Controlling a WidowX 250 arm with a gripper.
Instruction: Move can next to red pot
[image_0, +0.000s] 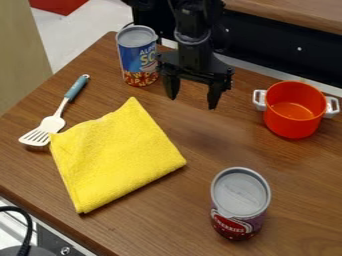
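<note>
Your yellow cloth (120, 152) lies beside the spatula; your gripper (193, 102) hangs empty, fingers spread wide. Your red pot (294, 120) stands apart from two upright cans: purple (240, 200) nearer the camera, blue (139, 60) just beside the gripper. The spatula (52, 122) touches the cloth.

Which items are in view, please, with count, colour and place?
Blue can: one, blue and red, far left
Purple can: one, purple and red, near right
Pot: one, orange-red, white handles, far right
Cloth: one, yellow, left of centre
Spatula: one, white, blue handle, left of cloth
Table: one, brown, centre
Cable: one, black, lower left
Red object: one, red, top left
Arm: one, black, from top edge
Tool: one, black, open, between blue can and pot
</note>
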